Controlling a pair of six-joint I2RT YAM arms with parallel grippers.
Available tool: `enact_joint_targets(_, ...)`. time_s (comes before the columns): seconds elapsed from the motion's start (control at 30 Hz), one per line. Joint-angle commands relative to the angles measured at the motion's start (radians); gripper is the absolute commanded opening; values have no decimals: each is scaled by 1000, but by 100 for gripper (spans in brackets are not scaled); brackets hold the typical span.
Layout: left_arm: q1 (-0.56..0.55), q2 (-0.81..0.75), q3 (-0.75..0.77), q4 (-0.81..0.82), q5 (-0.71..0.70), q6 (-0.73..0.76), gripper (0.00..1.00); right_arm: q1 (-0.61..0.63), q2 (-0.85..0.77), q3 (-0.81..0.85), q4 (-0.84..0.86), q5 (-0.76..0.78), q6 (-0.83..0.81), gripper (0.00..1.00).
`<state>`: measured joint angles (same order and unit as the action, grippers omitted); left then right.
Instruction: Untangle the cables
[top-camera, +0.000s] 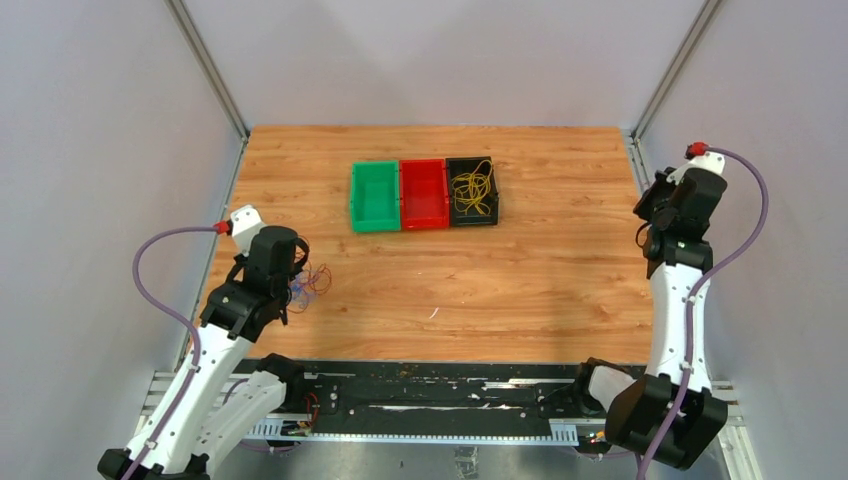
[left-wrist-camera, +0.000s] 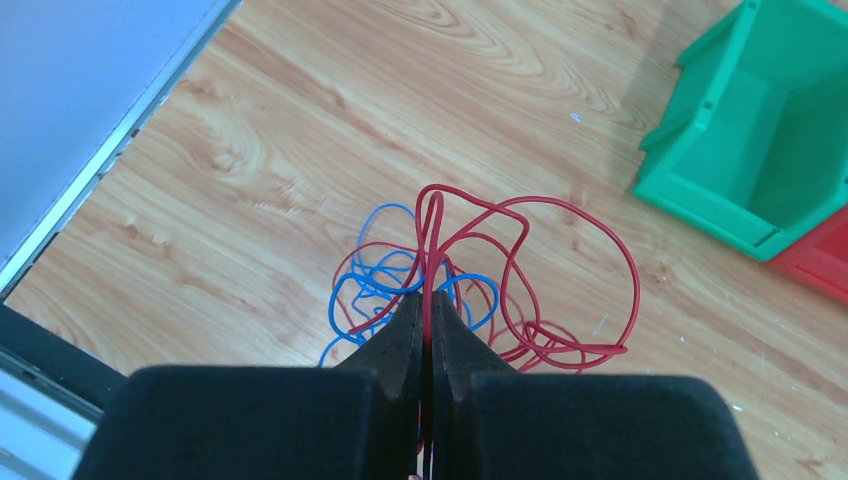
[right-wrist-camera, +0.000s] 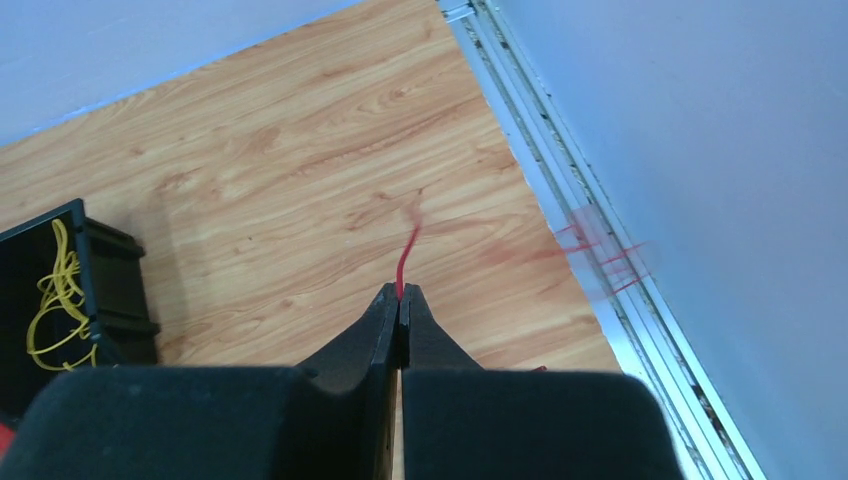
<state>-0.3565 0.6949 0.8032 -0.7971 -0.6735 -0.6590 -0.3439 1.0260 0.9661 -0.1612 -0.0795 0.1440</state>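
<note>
My left gripper (left-wrist-camera: 427, 300) is shut on a red cable (left-wrist-camera: 580, 225) whose loops hang out in front of the fingers, above the wood. Blue cables (left-wrist-camera: 350, 290) are tangled with it just below the tips. From above, this tangle (top-camera: 312, 282) sits beside the left gripper (top-camera: 298, 272) at the table's left side. My right gripper (right-wrist-camera: 400, 297) is shut on a short end of red cable (right-wrist-camera: 405, 258), held at the far right of the table (top-camera: 652, 228). Blurred red strands (right-wrist-camera: 600, 258) show near the right rail. Yellow cables (top-camera: 471, 187) lie in the black bin.
Three small bins stand in a row at the back middle: green (top-camera: 375, 196), red (top-camera: 424, 193) and black (top-camera: 493, 205). The green bin (left-wrist-camera: 770, 130) is ahead-right of the left gripper. A metal rail (right-wrist-camera: 560, 180) runs along the right table edge by the wall.
</note>
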Motion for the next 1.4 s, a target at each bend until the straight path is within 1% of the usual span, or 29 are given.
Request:
enact_joint_targets(0.0, 2, -6, 30, -27, -75, -34, 0, -24, 34, 72, -25, -87, 14, 0)
enact_joint_targets(0.07, 2, -2, 33, -24, -49, -29, 0, -26, 43, 84, -7, -176, -7, 0)
enact_joint_targets(0.13, 2, 5, 34, -4, 2, -14, 0, -27, 31, 74, 48, -318, -5, 0)
enact_joint_targets(0.2, 2, 8, 17, 46, 79, 35, 0, -26, 17, 58, 121, -443, 23, 0)
enact_joint_targets(0.27, 2, 12, -9, 117, 206, 72, 0, -20, 10, 63, 153, -534, 57, 0)
enact_joint_targets(0.33, 2, 30, -45, 209, 383, 96, 0, -3, 5, 75, 204, -612, 80, 0)
enact_joint_targets(0.4, 2, 65, -78, 284, 487, 99, 0, 28, -3, 91, 229, -658, 96, 0)
enact_joint_targets(0.5, 2, 141, -108, 363, 601, 99, 0, 87, -7, 123, 244, -709, 113, 0)
enact_joint_targets(0.63, -11, 234, -115, 389, 620, 111, 0, 211, -13, 151, 253, -732, 115, 0)
enact_joint_targets(0.77, -40, 290, -140, 438, 646, 113, 0, 311, -8, 183, 263, -743, 107, 0)
enact_joint_targets(0.87, -49, 314, -162, 473, 667, 111, 4, 385, 10, 220, 260, -740, 95, 0)
enact_joint_targets(0.93, -53, 326, -169, 476, 687, 112, 10, 427, 29, 253, 244, -737, 76, 0)
enact_joint_targets(0.97, -53, 329, -172, 474, 685, 111, 15, 449, 43, 272, 237, -737, 68, 0)
enact_joint_targets(1.0, -53, 331, -172, 471, 686, 116, 23, 467, 56, 286, 232, -737, 62, 0)
enact_joint_targets(1.07, -53, 327, -165, 456, 682, 120, 46, 500, 79, 307, 228, -743, 54, 0)
enact_joint_targets(1.13, -54, 309, -157, 447, 676, 125, 65, 531, 100, 323, 227, -745, 44, 0)
enact_joint_targets(1.23, -54, 276, -145, 430, 675, 131, 85, 581, 131, 347, 227, -738, 17, 0)
enact_joint_targets(1.27, -53, 262, -141, 423, 675, 133, 95, 596, 145, 360, 225, -738, 8, 0)
enact_joint_targets(1.3, -54, 249, -138, 412, 675, 136, 99, 613, 159, 373, 221, -738, 5, 0)
enact_joint_targets(1.37, -54, 219, -131, 391, 648, 141, 100, 637, 190, 405, 216, -746, -7, 0)
